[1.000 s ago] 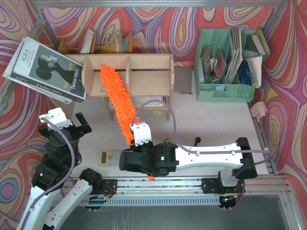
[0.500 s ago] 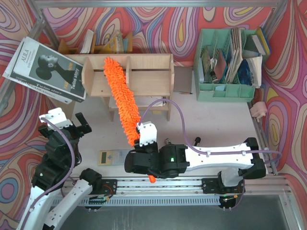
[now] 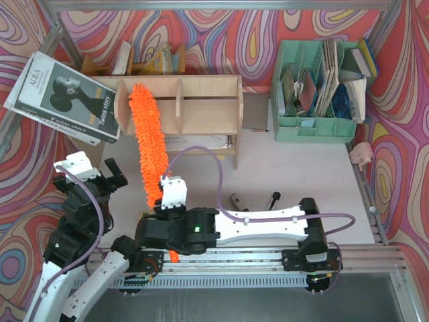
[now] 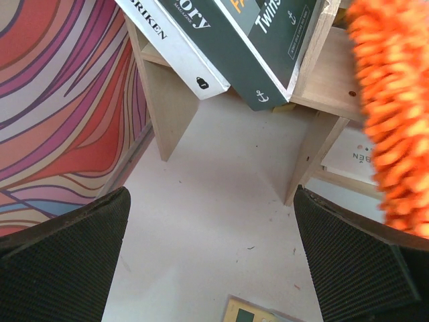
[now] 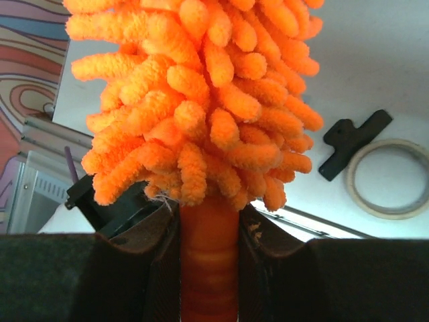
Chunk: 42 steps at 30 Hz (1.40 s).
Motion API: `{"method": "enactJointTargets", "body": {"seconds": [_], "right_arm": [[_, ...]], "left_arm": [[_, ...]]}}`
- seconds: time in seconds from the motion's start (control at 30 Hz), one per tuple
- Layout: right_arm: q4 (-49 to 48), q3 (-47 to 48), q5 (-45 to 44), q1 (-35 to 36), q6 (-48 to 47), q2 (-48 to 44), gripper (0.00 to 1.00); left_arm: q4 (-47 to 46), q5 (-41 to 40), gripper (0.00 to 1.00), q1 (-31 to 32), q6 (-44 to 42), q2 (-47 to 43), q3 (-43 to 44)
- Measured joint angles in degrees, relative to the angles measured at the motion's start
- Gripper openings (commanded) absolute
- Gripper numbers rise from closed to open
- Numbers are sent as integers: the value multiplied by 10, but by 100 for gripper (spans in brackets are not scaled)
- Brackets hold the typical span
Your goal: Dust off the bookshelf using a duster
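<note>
Right fingers (image 5: 159, 268) are pinching the duster (image 3: 149, 137), its tip lying over the bookshelf (image 3: 208, 107). Left fingers (image 4: 60, 268) are hanging spread.

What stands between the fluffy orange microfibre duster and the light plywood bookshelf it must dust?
Nothing visible does. The fluffy orange microfibre duster, its handle clamped in the right pincer, overlaps the left end of the light plywood bookshelf in the top view.
</note>
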<state>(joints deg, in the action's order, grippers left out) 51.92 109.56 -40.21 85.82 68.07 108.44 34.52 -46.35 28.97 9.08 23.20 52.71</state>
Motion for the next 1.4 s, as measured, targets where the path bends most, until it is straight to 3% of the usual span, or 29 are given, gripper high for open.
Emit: {"method": "enactJointTargets", "body": {"seconds": [0.2,0.47,0.87,1.03,1.23,1.4], "right_arm": [[16,29,13,-1,14,53,0],[18,27,9,-1,21,51,0],[85,-64,-4,6,138,-43,0],[55,-55,9,4,99,-32,0],[19,40,33,0,24,50,0],[-5,40,41,-2,-10,56,0]], "left_arm": [[0,1,98,0,0,-3,0],[0,3,98,0,2,-7,0],[0,5,98,0,2,-9,0],[0,4,98,0,2,-9,0],[0,4,98,0,2,-9,0],[0,4,99,0,2,-9,0]]}}
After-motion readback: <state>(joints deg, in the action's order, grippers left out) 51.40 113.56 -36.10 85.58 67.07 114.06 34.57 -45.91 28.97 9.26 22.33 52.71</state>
